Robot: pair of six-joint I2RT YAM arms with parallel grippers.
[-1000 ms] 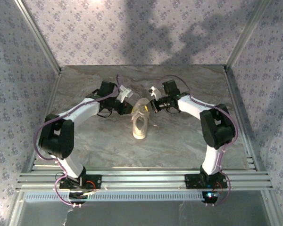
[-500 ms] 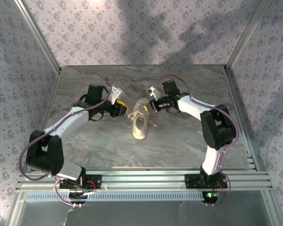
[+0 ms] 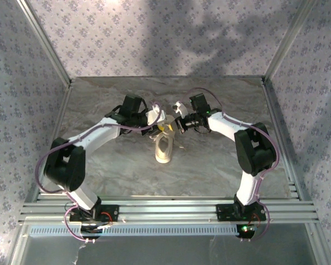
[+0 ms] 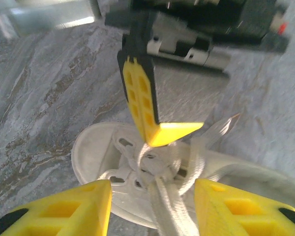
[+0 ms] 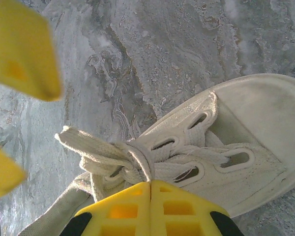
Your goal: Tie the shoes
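Note:
The cream-white shoe (image 3: 164, 148) lies mid-table, toe away from the arm bases. Its laces (image 5: 101, 157) are crossed into a loose knot over the top eyelets. My right gripper (image 5: 150, 204) is shut, its tips pinching a lace strand at the knot (image 5: 143, 169). From the left wrist view, that shut gripper (image 4: 173, 132) points down at the knot. My left gripper (image 4: 152, 204) hangs over the shoe (image 4: 96, 147), jaws open. A lace (image 4: 168, 209) runs loose between its fingers (image 4: 64, 211). From above, both grippers meet over the shoe's laced end, left (image 3: 158, 118) and right (image 3: 174, 122).
The grey marbled table (image 3: 220, 165) is walled by patterned fabric on three sides (image 3: 165, 38). Aluminium rails (image 3: 165, 210) carry the arm bases at the near edge. A loose lace end (image 4: 221, 129) trails onto the table beside the shoe.
My left gripper pulled away to the left, then came back over the shoe with its jaws opened. The right arm and the shoe have stayed put.

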